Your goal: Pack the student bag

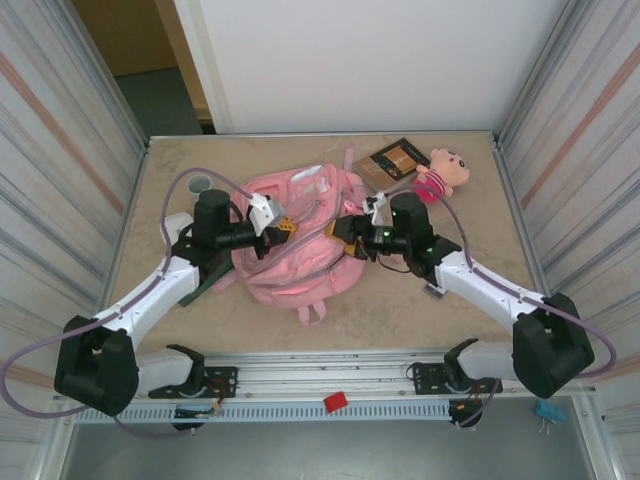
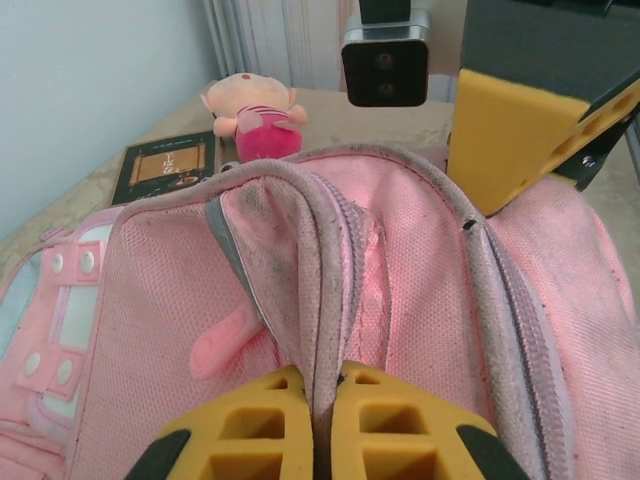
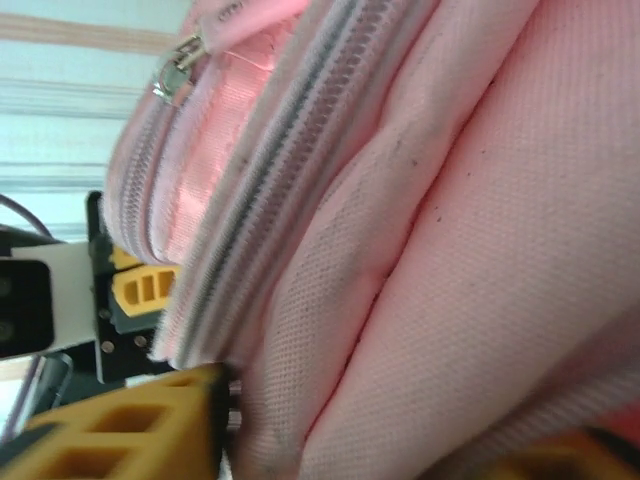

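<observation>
Finding: the student bag (image 1: 295, 245) lies slumped in the middle of the table (image 1: 200, 310), between your two arms, with its straps trailing toward the near edge.

Left gripper (image 2: 322, 385): pressed together on the grey-edged rim of the bag's opening, pinching a thin ridge of fabric.

Right gripper (image 1: 345, 232): the wrist view shows its fingers apart with a bulge of pink cloth between them. You cannot tell from this whether they bear on the cloth or merely straddle it.

Risks, as judged:
- The left pinch holds only a narrow seam. A sharp pull may let the fabric slide out and the opening fall shut.
- If the right jaws close on loose cloth rather than the rim, the mouth will not spread and nothing will go in.
- Pulling the arms apart unevenly may drag the whole bag across the smooth top.
- The book (image 1: 392, 160) and plush doll (image 1: 443, 172) lie beyond the bag at the far right. With both arms engaged at the bag, fetching either means letting go somewhere.

Surface: pale, stone-patterned tabletop with a round cup (image 1: 198, 182) at far left.

Room: striped cloth curtains on both sides, white panel behind.
</observation>
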### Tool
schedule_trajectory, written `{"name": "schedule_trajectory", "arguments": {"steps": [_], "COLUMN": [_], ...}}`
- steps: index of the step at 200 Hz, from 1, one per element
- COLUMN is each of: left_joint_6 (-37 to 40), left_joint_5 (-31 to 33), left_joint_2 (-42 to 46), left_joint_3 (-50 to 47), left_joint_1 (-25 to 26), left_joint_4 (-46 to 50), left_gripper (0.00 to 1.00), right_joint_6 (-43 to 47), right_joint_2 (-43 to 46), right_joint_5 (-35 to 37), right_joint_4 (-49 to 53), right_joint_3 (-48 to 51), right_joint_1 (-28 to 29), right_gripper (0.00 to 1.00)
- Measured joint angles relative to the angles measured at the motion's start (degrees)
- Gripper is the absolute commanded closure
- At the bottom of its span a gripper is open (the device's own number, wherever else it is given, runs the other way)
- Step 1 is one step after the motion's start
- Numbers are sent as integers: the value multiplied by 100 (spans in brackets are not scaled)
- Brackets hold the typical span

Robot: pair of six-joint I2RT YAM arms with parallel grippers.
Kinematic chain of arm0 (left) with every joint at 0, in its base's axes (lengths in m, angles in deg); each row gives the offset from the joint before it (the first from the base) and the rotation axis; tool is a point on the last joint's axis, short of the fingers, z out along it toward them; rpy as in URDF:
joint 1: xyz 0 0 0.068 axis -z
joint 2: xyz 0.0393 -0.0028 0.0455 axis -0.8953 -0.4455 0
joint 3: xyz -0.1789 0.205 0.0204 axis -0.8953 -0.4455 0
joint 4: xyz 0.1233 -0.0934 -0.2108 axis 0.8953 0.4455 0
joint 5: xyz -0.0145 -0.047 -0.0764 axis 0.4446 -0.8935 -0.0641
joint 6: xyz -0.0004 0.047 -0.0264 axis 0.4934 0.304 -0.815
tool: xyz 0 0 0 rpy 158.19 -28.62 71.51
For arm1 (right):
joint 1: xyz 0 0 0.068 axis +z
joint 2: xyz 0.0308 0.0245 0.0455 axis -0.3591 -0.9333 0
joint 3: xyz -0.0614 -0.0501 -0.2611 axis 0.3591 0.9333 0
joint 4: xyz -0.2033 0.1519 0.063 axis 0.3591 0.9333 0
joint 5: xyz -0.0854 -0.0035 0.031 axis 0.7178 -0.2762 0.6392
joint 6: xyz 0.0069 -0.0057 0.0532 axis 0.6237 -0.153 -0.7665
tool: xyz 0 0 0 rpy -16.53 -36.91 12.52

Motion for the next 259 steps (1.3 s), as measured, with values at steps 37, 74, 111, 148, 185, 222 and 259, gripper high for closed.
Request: {"name": "schedule_trajectory", "arguments": {"steps": [37, 74, 111, 148, 185, 222, 259], "left_joint_6": [-509, -1827, -3547, -5228, -6579, -7344, -7724], "left_joint_5": [1213, 3178, 5272, 6793, 7381, 7541, 7584], "left_joint_2": [179, 1163, 1534, 286, -739, -992, -1139], "left_joint_3": [761, 1335, 1513, 2439, 3075, 3136, 3139], "left_joint_1": [492, 1729, 3696, 5112, 5176, 5176, 5156], "left_joint_4": [1093, 2297, 3576, 5099, 6019, 6253, 6253], "left_gripper": [61, 61, 58, 55, 55, 55, 57], "right_joint_6": [-284, -450, -595, -728, -892, -1038, -1088], "right_joint_2": [-24, -22, -20, -20, -20, -20, -20], "right_joint_5": [568, 1303, 1812, 2081, 2293, 2356, 2354], "right_joint_4": [-396, -428, -468, -472, -485, -455, -444], "right_joint_3": [63, 177, 175, 118, 68, -46, -129], "right_joint_1": [247, 647, 909, 1097, 1207, 1250, 1272], "right_gripper": [96, 98, 98, 98, 98, 98, 98]}}
